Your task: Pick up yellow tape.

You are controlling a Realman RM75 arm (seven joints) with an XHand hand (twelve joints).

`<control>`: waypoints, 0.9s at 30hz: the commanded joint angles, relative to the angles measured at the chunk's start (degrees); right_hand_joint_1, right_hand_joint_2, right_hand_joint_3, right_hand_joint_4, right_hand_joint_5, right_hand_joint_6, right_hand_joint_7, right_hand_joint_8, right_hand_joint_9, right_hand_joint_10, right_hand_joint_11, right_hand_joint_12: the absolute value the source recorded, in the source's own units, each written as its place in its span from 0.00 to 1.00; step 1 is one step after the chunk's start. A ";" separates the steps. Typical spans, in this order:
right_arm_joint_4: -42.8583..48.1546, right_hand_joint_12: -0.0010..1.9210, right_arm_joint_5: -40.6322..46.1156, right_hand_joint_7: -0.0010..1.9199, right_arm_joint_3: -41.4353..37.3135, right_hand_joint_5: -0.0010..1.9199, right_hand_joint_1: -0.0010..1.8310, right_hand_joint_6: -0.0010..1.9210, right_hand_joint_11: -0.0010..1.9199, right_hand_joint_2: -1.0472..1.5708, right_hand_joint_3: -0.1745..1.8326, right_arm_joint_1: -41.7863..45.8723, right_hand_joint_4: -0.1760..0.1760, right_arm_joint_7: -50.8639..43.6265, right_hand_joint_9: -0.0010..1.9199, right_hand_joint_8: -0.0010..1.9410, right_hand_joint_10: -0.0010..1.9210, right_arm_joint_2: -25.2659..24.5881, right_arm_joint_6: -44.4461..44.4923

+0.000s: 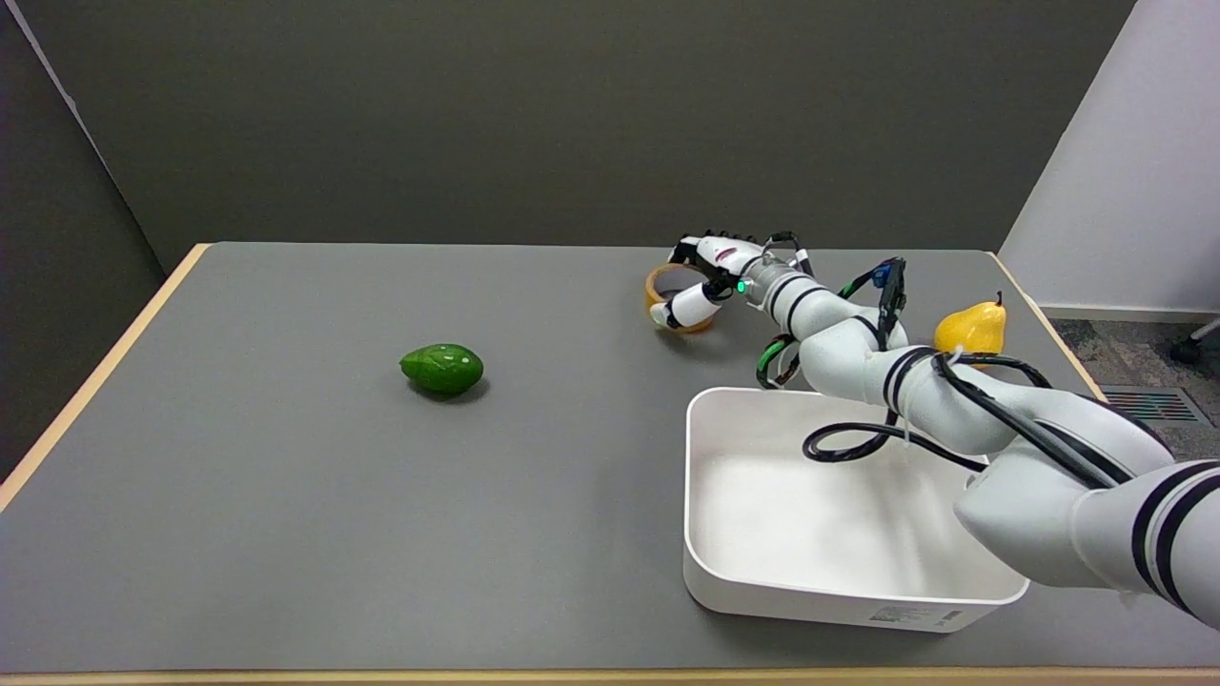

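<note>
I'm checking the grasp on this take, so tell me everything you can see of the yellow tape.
The yellow tape is a yellow-orange ring with a wide open centre through which the grey table shows. It seems to lie flat, far across the table, well beyond the white bin. The right hand is at it: one finger crosses the near right rim and the others curl along the far side. That hides the ring's right part, so whether the grip has closed cannot be told.

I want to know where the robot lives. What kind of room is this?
Probably a robot test lab, not a home. A plain grey table stands against bare dark walls, with only practice things on it: yellow tape, a white bin and toy-like fruit.
</note>
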State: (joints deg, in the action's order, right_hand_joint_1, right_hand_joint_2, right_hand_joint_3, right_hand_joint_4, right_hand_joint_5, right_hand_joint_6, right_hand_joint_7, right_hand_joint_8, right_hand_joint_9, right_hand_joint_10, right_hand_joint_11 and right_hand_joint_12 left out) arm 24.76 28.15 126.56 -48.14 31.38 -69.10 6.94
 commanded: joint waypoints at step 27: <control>61.99 1.00 13.94 0.45 -37.94 0.30 0.65 0.78 0.36 0.83 0.24 45.67 0.15 -10.32 0.43 0.72 0.69 13.25 25.58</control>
State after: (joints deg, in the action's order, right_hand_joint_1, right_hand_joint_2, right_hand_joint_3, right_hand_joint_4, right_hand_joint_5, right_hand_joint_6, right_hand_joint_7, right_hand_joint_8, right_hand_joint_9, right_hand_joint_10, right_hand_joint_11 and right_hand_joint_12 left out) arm 55.37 28.49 111.09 -33.87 27.79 -62.75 16.15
